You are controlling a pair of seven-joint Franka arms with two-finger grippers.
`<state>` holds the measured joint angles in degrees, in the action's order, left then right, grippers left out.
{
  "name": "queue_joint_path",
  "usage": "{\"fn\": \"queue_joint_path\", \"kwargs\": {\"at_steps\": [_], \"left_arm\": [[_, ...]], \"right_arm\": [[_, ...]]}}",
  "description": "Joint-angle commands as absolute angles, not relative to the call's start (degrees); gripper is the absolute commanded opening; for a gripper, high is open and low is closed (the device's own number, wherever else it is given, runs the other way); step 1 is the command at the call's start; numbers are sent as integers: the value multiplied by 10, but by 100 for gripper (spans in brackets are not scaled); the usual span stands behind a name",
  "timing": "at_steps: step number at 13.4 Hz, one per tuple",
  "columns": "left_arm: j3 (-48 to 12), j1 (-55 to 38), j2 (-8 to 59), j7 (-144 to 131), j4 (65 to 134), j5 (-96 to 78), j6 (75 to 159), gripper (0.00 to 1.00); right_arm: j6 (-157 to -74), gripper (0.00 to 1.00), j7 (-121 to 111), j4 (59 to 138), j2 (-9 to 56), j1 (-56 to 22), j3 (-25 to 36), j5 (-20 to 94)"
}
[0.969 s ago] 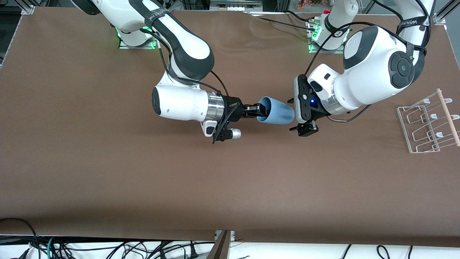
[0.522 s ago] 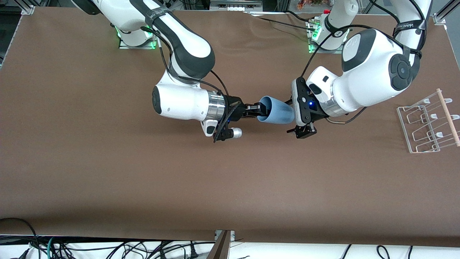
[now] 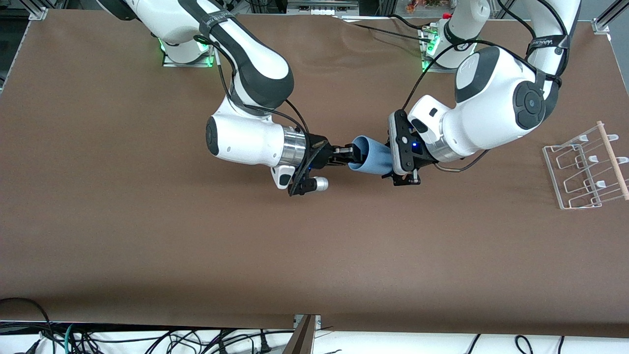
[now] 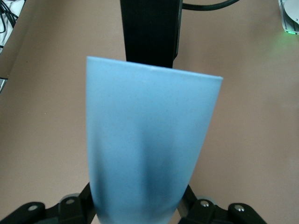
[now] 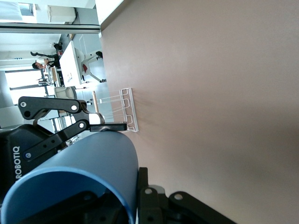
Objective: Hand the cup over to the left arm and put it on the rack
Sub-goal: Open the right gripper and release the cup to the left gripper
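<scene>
The light-blue cup lies sideways in the air over the middle of the table. My right gripper is shut on its rim, one finger inside and one outside, as the right wrist view shows. My left gripper has closed on the cup, with its fingers on either side of the cup's base end. In the left wrist view the cup fills the space between my left gripper's fingers. The rack stands on the table toward the left arm's end.
The brown table stretches wide on the side nearer the front camera. Both arm bases stand at the edge farthest from that camera. Cables hang below the edge nearest the camera. The rack also shows in the right wrist view.
My left gripper has moved toward the right arm's end and slid over the cup's base end. The right gripper and cup shifted only slightly.
</scene>
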<state>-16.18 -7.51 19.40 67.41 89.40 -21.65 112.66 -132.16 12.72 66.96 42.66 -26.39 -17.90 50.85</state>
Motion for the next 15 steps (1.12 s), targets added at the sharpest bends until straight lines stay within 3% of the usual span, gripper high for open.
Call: {"fn": "queue_joint_path", "kwargs": {"at_steps": [1,5,6,7,12,15], "left_arm": [[-161,-79,200,665,892,-222,1157,0],[-161,-73,191,668,893,-202,1156,0],[-161,-69,183,668,896,-196,1154,0],[-161,-62,175,668,898,-184,1150,0],[-161,-6,149,671,905,-178,1100,0],[-161,63,96,671,967,-143,1084,0]], "right_arm": [[-1313,0,123,658,428,-272,-187,509],[-1312,0,121,658,428,-272,-187,510],[-1311,46,120,658,428,-272,-186,509],[-1312,98,121,658,428,-272,-186,509],[-1307,100,121,658,424,-265,-185,510],[-1301,100,121,658,416,-246,-184,508]]}}
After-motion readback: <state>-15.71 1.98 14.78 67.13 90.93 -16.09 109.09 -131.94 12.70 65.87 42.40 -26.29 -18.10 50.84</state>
